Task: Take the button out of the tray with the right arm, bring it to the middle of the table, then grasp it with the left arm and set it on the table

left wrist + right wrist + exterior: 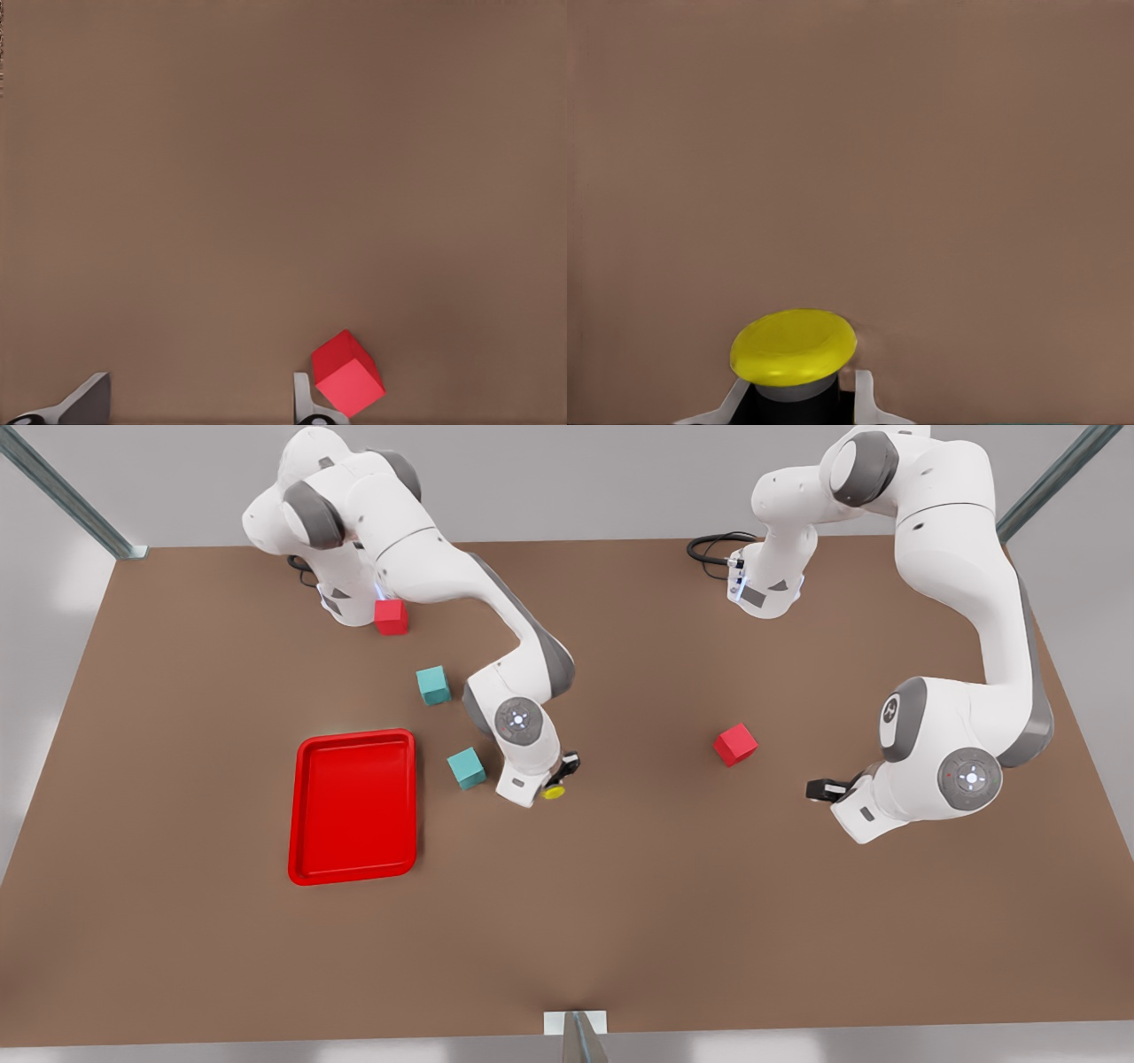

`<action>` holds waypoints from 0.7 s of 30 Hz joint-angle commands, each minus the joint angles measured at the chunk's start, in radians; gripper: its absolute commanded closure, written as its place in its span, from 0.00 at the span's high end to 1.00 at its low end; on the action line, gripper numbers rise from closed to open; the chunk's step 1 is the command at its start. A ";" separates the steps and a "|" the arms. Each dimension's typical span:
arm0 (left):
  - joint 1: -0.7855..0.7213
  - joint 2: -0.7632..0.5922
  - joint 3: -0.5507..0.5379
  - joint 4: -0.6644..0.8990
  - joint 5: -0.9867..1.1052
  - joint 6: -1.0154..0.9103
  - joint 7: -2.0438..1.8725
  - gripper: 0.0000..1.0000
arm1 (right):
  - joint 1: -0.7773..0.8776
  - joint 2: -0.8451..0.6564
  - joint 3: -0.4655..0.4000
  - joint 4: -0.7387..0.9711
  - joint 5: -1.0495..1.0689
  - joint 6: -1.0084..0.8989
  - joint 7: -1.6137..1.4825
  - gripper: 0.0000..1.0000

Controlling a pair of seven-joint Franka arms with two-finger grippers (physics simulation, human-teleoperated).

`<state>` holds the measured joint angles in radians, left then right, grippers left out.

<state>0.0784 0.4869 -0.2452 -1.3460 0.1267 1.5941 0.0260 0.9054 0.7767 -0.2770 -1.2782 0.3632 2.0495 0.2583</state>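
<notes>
The white jointed right arm's black two-finger gripper (560,778) grips something near mid-table; the matching left arm's gripper (819,789) hovers, fingers spread.

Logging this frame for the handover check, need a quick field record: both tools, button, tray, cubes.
right tool: shut on the button, just off the tray's side toward the front view's right
button: yellow cap showing between the fingers, out of the tray
left tool: open, waiting near a red cube at the front view's right
tray: red, nothing in it
teal cubes: one beside the right tool, one farther back
other red cube: by the right arm's base
table: brown
</notes>
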 commanded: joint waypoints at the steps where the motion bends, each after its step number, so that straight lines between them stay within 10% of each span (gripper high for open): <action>1: 0.000 -0.001 0.000 0.001 0.001 0.006 0.002 1.00 | 0.027 0.099 -0.048 0.128 0.150 -0.071 0.403 0.29; 12: -0.003 0.002 0.000 0.004 0.008 0.009 0.000 1.00 | 0.033 0.331 -0.091 0.376 0.207 0.046 0.707 0.35; 13: -0.003 0.006 0.000 0.002 0.008 0.010 0.000 1.00 | 0.033 0.337 -0.091 0.381 0.207 0.057 0.713 0.87; 14: -0.003 0.006 0.000 0.002 0.008 0.010 0.000 1.00 | 0.023 0.326 -0.093 0.381 0.229 0.067 0.782 1.00; 21: -0.003 0.007 -0.002 0.002 0.008 0.010 0.000 1.00 | -0.079 0.107 -0.054 0.238 0.223 0.026 0.737 1.00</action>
<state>0.0747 0.4945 -0.2458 -1.3432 0.1339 1.6042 0.0266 0.8390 0.8982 -0.3386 -1.0347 0.5866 2.0863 0.7144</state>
